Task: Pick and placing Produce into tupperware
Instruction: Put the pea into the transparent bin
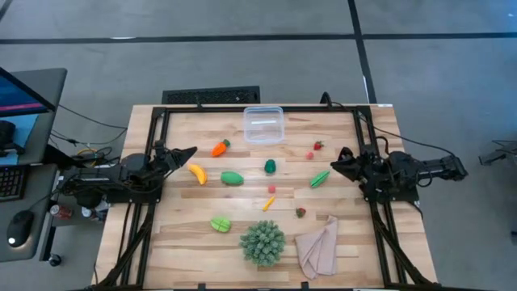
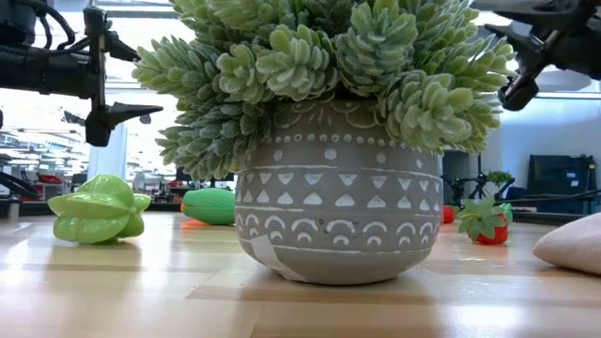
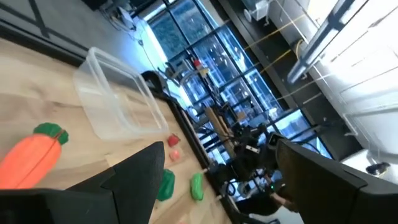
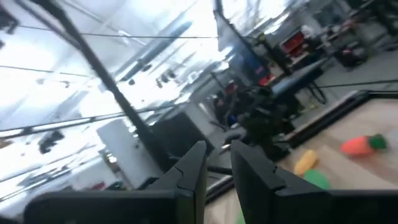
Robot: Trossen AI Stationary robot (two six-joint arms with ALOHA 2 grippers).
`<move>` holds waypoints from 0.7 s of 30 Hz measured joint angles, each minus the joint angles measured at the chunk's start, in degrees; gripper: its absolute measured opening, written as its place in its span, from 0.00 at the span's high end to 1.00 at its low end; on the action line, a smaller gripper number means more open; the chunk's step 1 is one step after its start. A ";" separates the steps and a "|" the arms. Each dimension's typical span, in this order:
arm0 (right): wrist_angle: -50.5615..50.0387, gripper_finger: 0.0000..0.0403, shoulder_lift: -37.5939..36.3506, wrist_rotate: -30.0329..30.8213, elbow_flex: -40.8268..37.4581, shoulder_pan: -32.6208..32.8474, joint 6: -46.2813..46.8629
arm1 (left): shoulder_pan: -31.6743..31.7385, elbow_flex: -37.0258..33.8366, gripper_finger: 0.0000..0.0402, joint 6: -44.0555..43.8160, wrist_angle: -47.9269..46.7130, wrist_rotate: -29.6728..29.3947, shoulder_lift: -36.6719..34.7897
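The clear tupperware (image 1: pixel 264 124) stands at the table's far middle and also shows in the left wrist view (image 3: pixel 115 93). The produce lies spread on the table: an orange carrot (image 1: pixel 219 148), a yellow banana (image 1: pixel 196 173), green pieces (image 1: pixel 232 178) (image 1: pixel 270 166) (image 1: pixel 320 179), a green starfruit (image 1: pixel 220 224) and tiny red berries (image 1: pixel 318 145) (image 1: pixel 300 212). My left gripper (image 1: pixel 184 153) is wide open above the table's left side, near the carrot and banana. My right gripper (image 1: pixel 338 160) hangs at the right side, open by a narrow gap (image 4: pixel 219 171). Both are empty.
A spiky green plant in a patterned grey pot (image 1: pixel 262 241) stands near the front edge and fills the low view (image 2: pixel 338 225). A beige cloth (image 1: pixel 319 246) lies to its right. A dark frame (image 1: pixel 242 107) runs around the table's edges.
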 joint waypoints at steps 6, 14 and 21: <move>-1.61 0.83 0.02 1.09 0.00 -0.93 1.23 | 0.00 0.00 0.25 0.09 0.09 -2.39 0.00; -1.37 0.83 0.00 5.37 0.00 -1.62 3.99 | -0.01 0.00 0.25 3.50 0.17 -4.22 0.00; -3.32 0.83 0.02 11.61 0.00 -2.62 6.84 | -0.02 0.00 0.25 5.63 0.22 -7.53 -0.01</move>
